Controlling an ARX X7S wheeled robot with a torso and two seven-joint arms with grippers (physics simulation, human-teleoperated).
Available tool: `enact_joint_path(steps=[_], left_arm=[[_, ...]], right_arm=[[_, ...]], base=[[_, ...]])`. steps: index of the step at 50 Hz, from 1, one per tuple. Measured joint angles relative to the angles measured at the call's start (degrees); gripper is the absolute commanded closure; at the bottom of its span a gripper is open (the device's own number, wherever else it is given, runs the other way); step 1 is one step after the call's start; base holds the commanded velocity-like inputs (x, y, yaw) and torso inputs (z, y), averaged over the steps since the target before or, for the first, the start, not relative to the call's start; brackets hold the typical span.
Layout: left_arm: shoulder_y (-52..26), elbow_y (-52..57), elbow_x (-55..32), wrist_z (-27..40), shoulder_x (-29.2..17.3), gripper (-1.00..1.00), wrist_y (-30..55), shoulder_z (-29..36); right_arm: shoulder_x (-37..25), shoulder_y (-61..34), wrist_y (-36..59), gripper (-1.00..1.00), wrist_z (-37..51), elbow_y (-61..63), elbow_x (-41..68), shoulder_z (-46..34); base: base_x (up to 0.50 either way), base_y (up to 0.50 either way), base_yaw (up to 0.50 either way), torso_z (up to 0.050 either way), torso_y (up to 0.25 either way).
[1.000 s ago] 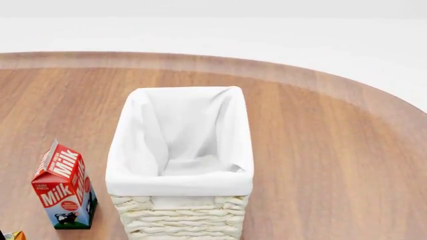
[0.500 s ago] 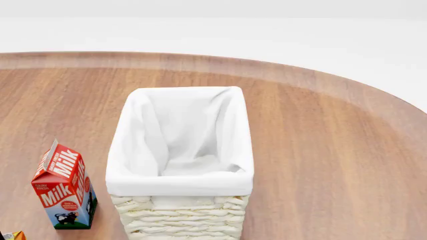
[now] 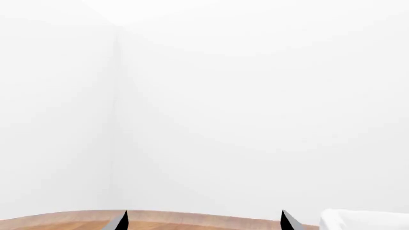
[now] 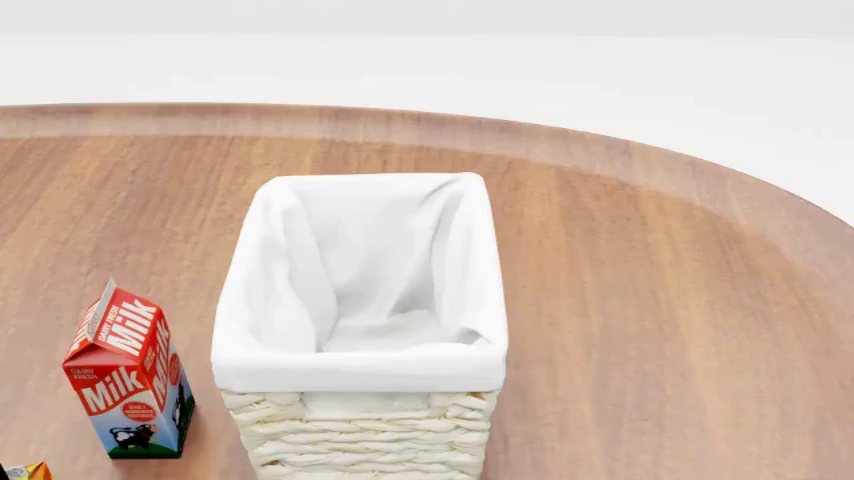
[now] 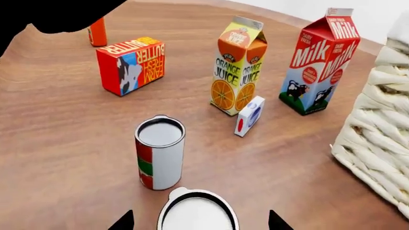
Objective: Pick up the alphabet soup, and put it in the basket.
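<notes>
The cream-white wicker basket with its white cloth lining stands mid-table and holds nothing I can see; its woven wall also shows in the right wrist view. Two cans stand close together in the right wrist view. One, with a white lid and dark rim, sits between the fingertips of my open right gripper, its label hidden. The other has a red, green and white label. I cannot tell which is the alphabet soup. My left gripper is open and empty, facing a white wall. Neither gripper shows in the head view.
Beyond the cans stand a butter box, an orange juice carton, a small white box, a milk carton and an orange bottle. The round wooden table's edge curves behind the basket.
</notes>
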State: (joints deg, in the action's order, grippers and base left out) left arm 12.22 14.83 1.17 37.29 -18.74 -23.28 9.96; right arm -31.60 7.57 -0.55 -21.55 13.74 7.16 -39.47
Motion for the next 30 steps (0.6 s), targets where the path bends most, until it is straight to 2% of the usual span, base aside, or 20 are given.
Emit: enact_joint_path(steps=[30], left_arm=[[0.03, 0.01, -0.01, 0.56, -0.36, -1.00, -0.18, 0.27]], right_arm=[[2.07, -2.53, 1.48, -1.00, -0.33, -4.02, -1.29, -1.78]], base=[[0.00, 0.00, 0.00, 0.000, 0.000]])
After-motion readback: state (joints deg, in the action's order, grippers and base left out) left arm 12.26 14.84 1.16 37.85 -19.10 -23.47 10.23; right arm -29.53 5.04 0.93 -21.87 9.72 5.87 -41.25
